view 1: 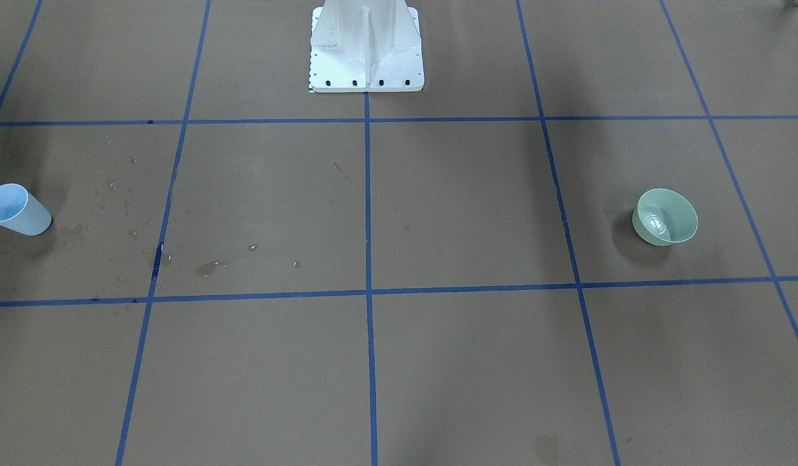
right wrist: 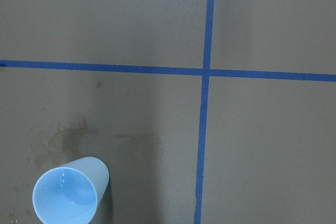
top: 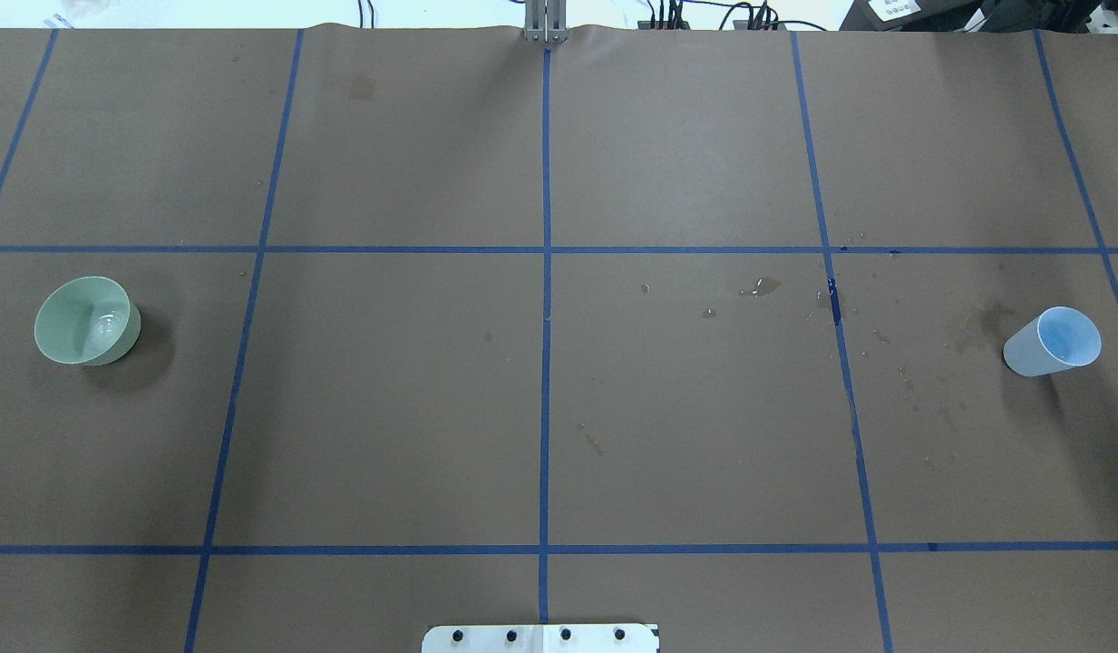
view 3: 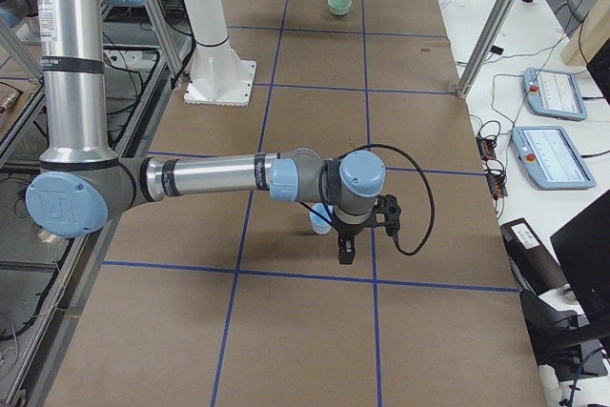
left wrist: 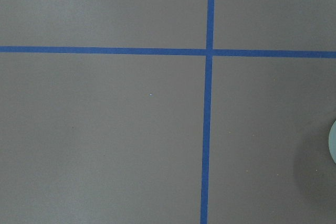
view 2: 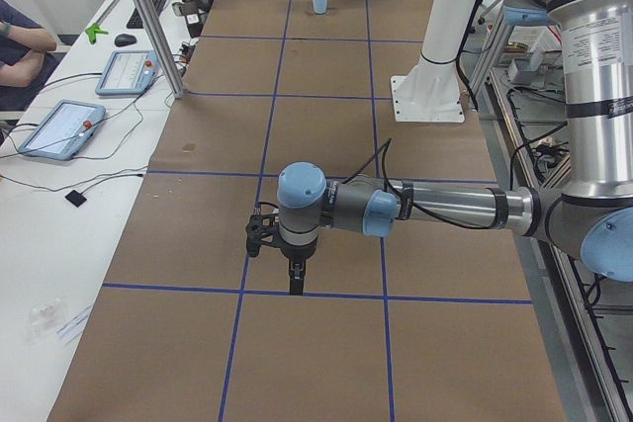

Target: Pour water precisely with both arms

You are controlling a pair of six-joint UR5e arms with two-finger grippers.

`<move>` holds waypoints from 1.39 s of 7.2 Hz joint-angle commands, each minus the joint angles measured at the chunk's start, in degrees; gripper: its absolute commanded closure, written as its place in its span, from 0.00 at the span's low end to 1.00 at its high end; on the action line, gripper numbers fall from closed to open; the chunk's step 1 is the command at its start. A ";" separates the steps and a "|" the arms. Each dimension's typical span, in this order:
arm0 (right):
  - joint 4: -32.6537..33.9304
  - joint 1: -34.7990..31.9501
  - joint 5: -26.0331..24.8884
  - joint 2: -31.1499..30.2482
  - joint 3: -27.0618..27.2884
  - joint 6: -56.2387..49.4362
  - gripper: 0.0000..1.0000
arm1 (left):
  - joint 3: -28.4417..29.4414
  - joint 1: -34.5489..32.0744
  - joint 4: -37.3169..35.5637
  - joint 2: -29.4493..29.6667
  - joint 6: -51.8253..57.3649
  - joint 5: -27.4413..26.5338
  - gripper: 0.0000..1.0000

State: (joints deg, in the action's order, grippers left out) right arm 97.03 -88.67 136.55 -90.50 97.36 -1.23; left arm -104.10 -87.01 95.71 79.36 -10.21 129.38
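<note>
Water [view 1: 657,224] is glinting in the green bowl [view 1: 687,211] on the tabletop [view 1: 463,207], well apart from the blue cup [view 1: 17,210], while the left end effector [view 2: 295,286] and right end effector [view 3: 344,256] are hanging above, grips impossible to tell.

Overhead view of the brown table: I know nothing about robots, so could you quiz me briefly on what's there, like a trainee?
1. True or false: the light blue plastic cup touches the pale green round bowl.
2. The bowl stands on the robot's: A left, B right, C centre?
3. Fill in: the wet splashes lie nearer the ____.
Key: 1 false; 2 A; 3 cup.
</note>
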 commanded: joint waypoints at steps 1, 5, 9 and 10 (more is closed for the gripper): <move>0.00 -0.01 -0.75 0.14 0.11 0.09 0.01 | -0.05 -0.09 0.00 0.00 0.02 0.00 0.00; -0.09 -0.01 -0.67 0.32 0.81 -0.70 0.01 | -1.62 0.17 0.09 0.96 -0.77 0.61 0.00; -0.09 -0.01 -0.67 0.68 3.89 0.00 0.01 | 4.57 20.17 25.14 4.56 -35.67 -0.26 0.00; -0.09 -0.01 -0.67 -0.11 3.54 0.18 0.01 | 9.75 21.08 30.36 6.05 -37.32 -0.79 0.00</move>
State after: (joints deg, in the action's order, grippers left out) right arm 96.96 -88.68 135.92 -89.90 101.03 -1.30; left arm -99.92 -69.24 117.54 83.94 -41.43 129.16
